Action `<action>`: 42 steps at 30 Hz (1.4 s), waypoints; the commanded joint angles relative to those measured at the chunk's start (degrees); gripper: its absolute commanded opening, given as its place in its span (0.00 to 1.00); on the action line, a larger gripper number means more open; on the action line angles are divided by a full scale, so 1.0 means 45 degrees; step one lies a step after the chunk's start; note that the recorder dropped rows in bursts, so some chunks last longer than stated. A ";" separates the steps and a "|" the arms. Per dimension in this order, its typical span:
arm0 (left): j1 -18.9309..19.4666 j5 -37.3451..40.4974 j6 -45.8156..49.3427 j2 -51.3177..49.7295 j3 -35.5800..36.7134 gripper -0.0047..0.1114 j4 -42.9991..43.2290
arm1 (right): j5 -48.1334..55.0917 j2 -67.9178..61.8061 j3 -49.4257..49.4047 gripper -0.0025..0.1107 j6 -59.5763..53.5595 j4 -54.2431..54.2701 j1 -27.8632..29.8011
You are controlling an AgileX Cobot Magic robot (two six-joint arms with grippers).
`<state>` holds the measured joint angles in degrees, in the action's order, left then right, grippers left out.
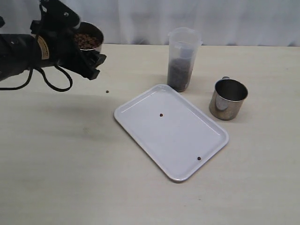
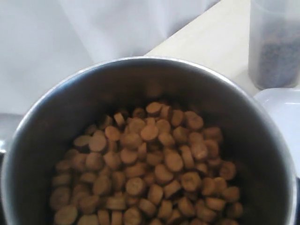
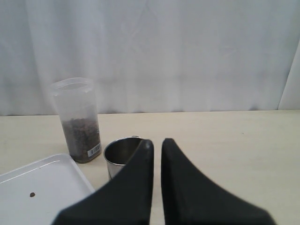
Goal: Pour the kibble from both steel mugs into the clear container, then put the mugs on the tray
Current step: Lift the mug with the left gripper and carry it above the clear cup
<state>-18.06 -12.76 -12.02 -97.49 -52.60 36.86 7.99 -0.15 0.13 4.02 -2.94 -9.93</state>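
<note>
The tray point(image 1: 178, 140) lies nearest, flat on the pale surface point(image 1: 61, 164) and turned at an angle, with one long edge running toward the front. Two stray pellets point(image 1: 161, 115) rest on it, one near its middle and one close to its front right rim. A third loose pellet point(image 1: 107, 92) sits on the surface to the left of the tray, apart from it.

Just beyond the tray's far corner the clear container point(image 1: 183, 58) stands upright, its lower half dark with kibble. To the right of the tray, near its far right edge but not touching it, the empty mug point(image 1: 228, 99) stands upright with its handle turned away toward the back.

At the far left the left pincer point(image 1: 80, 49) holds the filled mug point(image 1: 89, 38) in the air above the surface, well apart from the container. Its jaws are spread wide around the mug's body and clamp it. The left wrist view looks straight into this mug, where brown kibble point(image 2: 150, 168) covers the bottom and lies well below the rim.

The right pincer point(image 3: 157, 145) is closed, its two dark fingers nearly meeting, with nothing between them. In the right wrist view it hangs above the surface, with the empty mug partly hidden behind its tips and the container beside the mug.
</note>
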 commanded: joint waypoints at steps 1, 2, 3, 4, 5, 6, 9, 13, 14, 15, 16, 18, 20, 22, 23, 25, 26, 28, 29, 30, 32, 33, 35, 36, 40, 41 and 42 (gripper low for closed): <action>-0.0900 0.1099 0.0073 0.0180 -0.0312 0.04 0.0343 | 0.0010 0.0033 -0.0030 0.06 -0.0121 -0.0108 -0.0032; -0.1207 0.1656 0.0049 0.0180 -0.0312 0.04 0.0343 | 0.0010 0.0033 -0.0030 0.06 -0.0121 -0.0108 -0.0032; -0.1385 0.2037 0.0049 0.0180 -0.0312 0.04 0.0343 | 0.0010 0.0033 -0.0030 0.06 -0.0121 -0.0108 -0.0032; -0.1713 0.2709 0.0049 0.0180 -0.0312 0.04 0.0343 | 0.0010 0.0033 -0.0030 0.06 -0.0121 -0.0108 -0.0032; -0.1916 0.3085 0.0049 0.0180 -0.0312 0.04 0.0343 | 0.0010 0.0033 -0.0030 0.06 -0.0121 -0.0108 -0.0032; -0.2277 0.3445 0.0049 0.0210 -0.0230 0.04 0.0343 | 0.0010 0.0033 -0.0030 0.06 -0.0121 -0.0108 -0.0032; -0.2961 0.3409 0.0049 0.0500 0.0066 0.04 0.0397 | 0.0010 0.0033 -0.0030 0.06 -0.0121 -0.0108 -0.0032; -0.3416 0.2834 0.0049 0.0557 0.0126 0.04 0.0397 | 0.0010 0.0033 -0.0030 0.06 -0.0121 -0.0108 -0.0032; -0.3416 0.2834 0.0049 0.0557 0.0126 0.04 0.0427 | 0.0010 0.0033 -0.0030 0.06 -0.0121 -0.0108 -0.0032; -0.3416 0.2762 0.0049 0.0557 0.0126 0.04 0.0450 | 0.0010 0.0033 -0.0030 0.06 -0.0121 -0.0108 -0.0032; -0.3416 0.2762 0.0049 0.0557 0.0126 0.04 0.0450 | 0.0010 0.0033 -0.0030 0.06 -0.0121 -0.0108 -0.0032; -0.3416 0.2984 0.0067 0.0557 0.0126 0.04 0.0450 | 0.0010 0.0033 -0.0030 0.06 -0.0121 -0.0108 -0.0032; -0.3485 0.3290 0.0067 0.0557 0.0126 0.04 0.0450 | 0.0010 0.0033 -0.0030 0.06 -0.0121 -0.0108 -0.0032; -0.3485 0.3479 0.0067 0.0557 0.0126 0.04 0.0450 | 0.0010 0.0033 -0.0030 0.06 -0.0121 -0.0108 -0.0032; -0.3485 0.3623 -0.0146 0.0557 0.0126 0.04 0.0938 | 0.0010 0.0033 -0.0030 0.06 -0.0121 -0.0108 -0.0032; -0.3485 0.3711 -0.2491 0.0557 0.0126 0.04 0.3180 | 0.0010 0.0033 -0.0030 0.06 -0.0121 -0.0108 -0.0032; -0.3485 0.3735 -0.4684 0.0557 0.0126 0.04 0.5608 | 0.0010 0.0033 -0.0030 0.06 -0.0121 -0.0108 -0.0032; -0.3485 0.3776 -0.7602 0.0557 0.0126 0.04 0.8122 | 0.0010 0.0033 -0.0030 0.06 -0.0121 -0.0108 -0.0032; -0.3485 0.3813 -0.8154 0.0557 0.0126 0.04 0.8914 | 0.0010 0.0033 -0.0030 0.06 -0.0121 -0.0108 -0.0032; -0.3485 0.3947 -0.8161 0.0557 0.0126 0.04 0.9008 | 0.0010 0.0033 -0.0030 0.06 -0.0121 -0.0108 -0.0032; -0.3485 0.4552 -0.8011 0.0557 -0.0108 0.04 0.9033 | 0.0010 0.0033 -0.0030 0.06 -0.0121 -0.0108 -0.0032; -0.3485 0.4794 -0.8011 0.0557 -0.0252 0.04 0.9033 | 0.0010 0.0033 -0.0030 0.06 -0.0121 -0.0108 -0.0032; -0.3485 0.5157 -0.8011 0.0557 -0.0670 0.04 0.9365 | 0.0010 0.0033 -0.0030 0.06 -0.0121 -0.0108 -0.0032; -0.3485 0.5207 -0.8011 0.0557 -0.0939 0.04 0.9576 | 0.0010 0.0033 -0.0030 0.06 -0.0121 -0.0108 -0.0032; -0.3485 0.5096 -0.8011 0.0146 -0.2402 0.04 1.0126 | 0.0010 0.0033 -0.0030 0.06 -0.0121 -0.0108 -0.0032; -0.3485 0.5229 -0.8011 -0.0092 -0.2821 0.04 1.0126 | 0.0010 0.0033 -0.0030 0.06 -0.0121 -0.0108 -0.0032; -0.3485 0.5292 -0.8011 -0.0353 -0.3234 0.04 1.0282 | 0.0010 0.0033 -0.0030 0.06 -0.0121 -0.0108 -0.0032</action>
<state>-33.47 10.42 -47.51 -97.01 -62.50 81.37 8.10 -0.15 0.13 4.02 -2.94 -9.93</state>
